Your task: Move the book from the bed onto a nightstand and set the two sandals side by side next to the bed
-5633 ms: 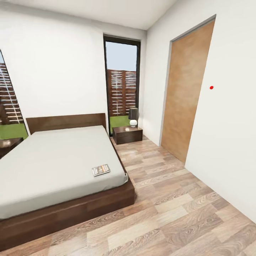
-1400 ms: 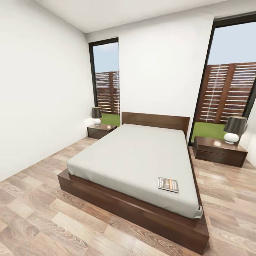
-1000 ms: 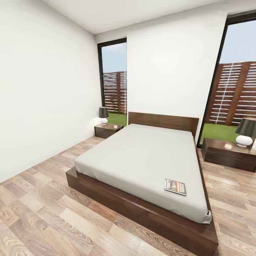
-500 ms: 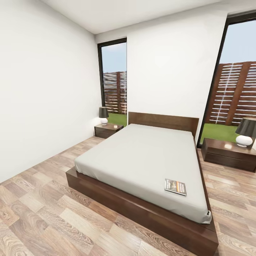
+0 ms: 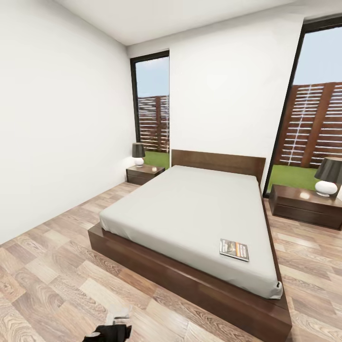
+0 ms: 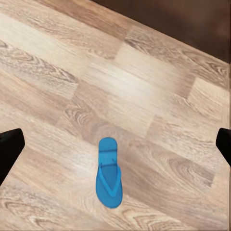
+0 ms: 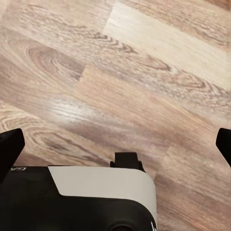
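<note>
Wood-plank floor (image 6: 144, 91) carries one bright blue sandal (image 6: 109, 173), flat, straps up, between the spread, released left pincer (image 6: 115, 144) tips. Dark orange-banded book (image 5: 234, 249) lies near the bed's (image 5: 190, 213) foot corner. Right pincer (image 7: 115, 144) likewise released.

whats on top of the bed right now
Only the book, lying flat on the pale mattress near the foot corner of the bed. The rest of the mattress is bare. Whatever lies under the book or the bed is hidden.

A single bright blue flat flip-flop sandal (image 6: 109, 174) lay on the brown wood-plank floor (image 6: 144, 91); two black fingertips (image 6: 9, 149) stood wide apart.
</note>
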Robot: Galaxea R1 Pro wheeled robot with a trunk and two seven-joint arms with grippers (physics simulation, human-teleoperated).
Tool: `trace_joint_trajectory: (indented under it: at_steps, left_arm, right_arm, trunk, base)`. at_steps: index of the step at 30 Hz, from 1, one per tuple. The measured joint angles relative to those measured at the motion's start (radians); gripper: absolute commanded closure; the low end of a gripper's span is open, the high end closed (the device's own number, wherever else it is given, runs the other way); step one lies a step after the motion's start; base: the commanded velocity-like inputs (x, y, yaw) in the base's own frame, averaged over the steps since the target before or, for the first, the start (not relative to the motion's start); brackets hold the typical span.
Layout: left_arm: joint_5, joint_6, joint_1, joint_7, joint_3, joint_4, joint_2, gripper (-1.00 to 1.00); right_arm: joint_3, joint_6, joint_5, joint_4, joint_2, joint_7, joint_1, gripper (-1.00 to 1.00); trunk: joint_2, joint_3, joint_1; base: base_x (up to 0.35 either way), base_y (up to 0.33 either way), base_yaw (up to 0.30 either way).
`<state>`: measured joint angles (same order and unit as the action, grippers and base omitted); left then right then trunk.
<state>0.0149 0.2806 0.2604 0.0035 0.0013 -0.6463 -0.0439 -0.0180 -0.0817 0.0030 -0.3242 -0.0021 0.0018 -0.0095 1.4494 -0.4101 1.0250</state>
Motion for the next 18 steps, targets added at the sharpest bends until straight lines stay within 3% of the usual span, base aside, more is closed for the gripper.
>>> trace_joint_trajectory:
  at_steps: [2, 5, 9, 11, 13, 14, 15, 16, 17, 18]
  left_arm:
    - [0.009, 0.029, 0.045, 0.004, 0.000, 0.006, 0.001, -1.00]
    - [0.017, 0.037, 0.064, 0.017, 0.001, 0.030, 0.002, -1.00]
    - [0.026, -0.005, 0.074, 0.056, 0.003, 0.113, 0.001, -1.00]
    - [0.028, -0.053, 0.076, 0.067, 0.003, 0.155, -0.001, -1.00]
    - [0.029, -0.073, 0.076, 0.071, 0.003, 0.174, -0.001, -1.00]
    - [0.029, -0.081, 0.076, 0.072, 0.003, 0.180, -0.001, -1.00]
    - [0.029, -0.084, 0.077, 0.072, 0.003, 0.183, -0.001, -1.00]
    - [0.029, -0.089, 0.077, 0.073, 0.003, 0.186, 0.000, -1.00]
    - [0.029, -0.091, 0.077, 0.074, 0.003, 0.189, 0.001, -1.00]
    - [0.029, -0.093, 0.077, 0.074, 0.004, 0.190, 0.001, -1.00]
  right_arm:
    - [0.000, 0.003, -0.003, -0.007, 0.000, 0.000, -0.001, -1.00]
    - [-0.001, 0.009, -0.004, -0.031, -0.002, 0.001, -0.003, -1.00]
    - [-0.009, 0.072, -0.021, -0.137, -0.011, 0.007, -0.004, -1.00]
    - [-0.026, 0.149, -0.079, -0.234, -0.037, 0.011, -0.004, -1.00]
    - [-0.035, 0.220, -0.163, -0.302, -0.068, 0.035, -0.004, -1.00]
    - [-0.039, 0.268, -0.230, -0.336, -0.093, 0.081, -0.004, -1.00]
    - [-0.041, 0.294, -0.267, -0.350, -0.109, 0.118, -0.004, -1.00]
    - [-0.043, 0.345, -0.337, -0.368, -0.141, 0.212, -0.004, -1.00]
    - [-0.045, 0.402, -0.408, -0.377, -0.187, 0.354, -0.004, -1.00]
    - [-0.045, 0.430, -0.440, -0.381, -0.214, 0.433, -0.004, -1.00]
  trunk:
    - [0.000, 0.000, 0.000]
    - [0.000, 0.000, 0.000]
    - [0.000, 0.000, 0.000]
    - [0.000, 0.000, 0.000]
    - [0.000, 0.000, 0.000]
    - [0.000, 0.000, 0.000]
    - [0.000, 0.000, 0.000]
    - [0.000, 0.000, 0.000]
    - [0.000, 0.000, 0.000]
    - [0.000, 0.000, 0.000]
  base:
    - [0.000, 0.000, 0.000]
    - [0.000, 0.000, 0.000]
    - [0.000, 0.000, 0.000]
    - [0.000, 0.000, 0.000]
    - [0.000, 0.000, 0.000]
    - [0.000, 0.000, 0.000]
    - [0.000, 0.000, 0.000]
    - [0.000, 0.000, 0.000]
    - [0.000, 0.000, 0.000]
    - [0.000, 0.000, 0.000]
